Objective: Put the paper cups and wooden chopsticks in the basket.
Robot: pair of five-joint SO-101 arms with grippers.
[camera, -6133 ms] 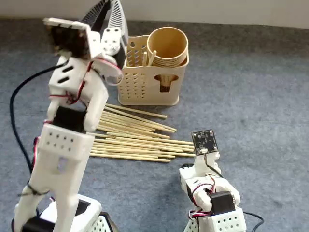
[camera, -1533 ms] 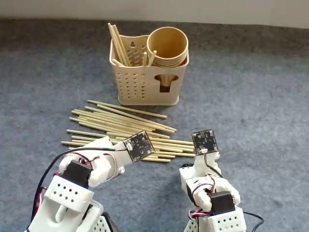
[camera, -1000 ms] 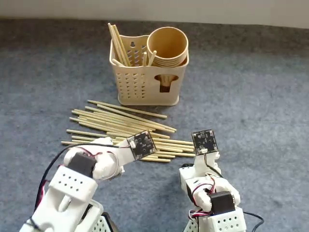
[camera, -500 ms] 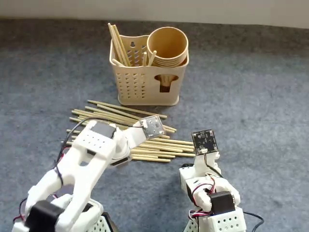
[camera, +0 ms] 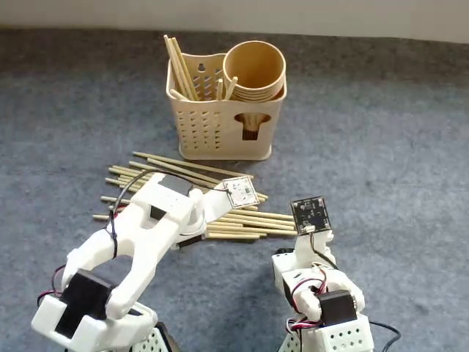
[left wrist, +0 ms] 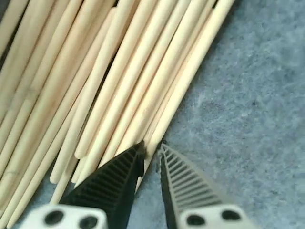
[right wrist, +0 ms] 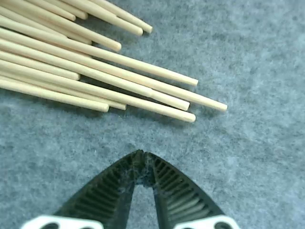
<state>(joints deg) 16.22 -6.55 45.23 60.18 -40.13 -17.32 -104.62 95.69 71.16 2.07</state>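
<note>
A cream basket (camera: 220, 128) stands at the back with stacked paper cups (camera: 254, 67) in one compartment and a few wooden chopsticks (camera: 178, 64) upright in the other. Many loose chopsticks (camera: 157, 183) (left wrist: 119, 86) (right wrist: 86, 71) lie in a pile on the grey carpet in front of it. My left arm stretches over the pile. Its gripper (left wrist: 151, 146) is down at the pile's edge, open only a narrow gap, with part of one chopstick in that gap. My right gripper (right wrist: 143, 155) is shut and empty, just short of the chopstick tips, its arm folded at the front right (camera: 315, 286).
Grey carpet (camera: 381, 147) lies bare right of the basket and pile. A pale wall strip (camera: 330, 15) runs along the far edge.
My left arm left the basket, drew back to the front, then swung out over the pile and came down at its edge. The right arm has not moved.
</note>
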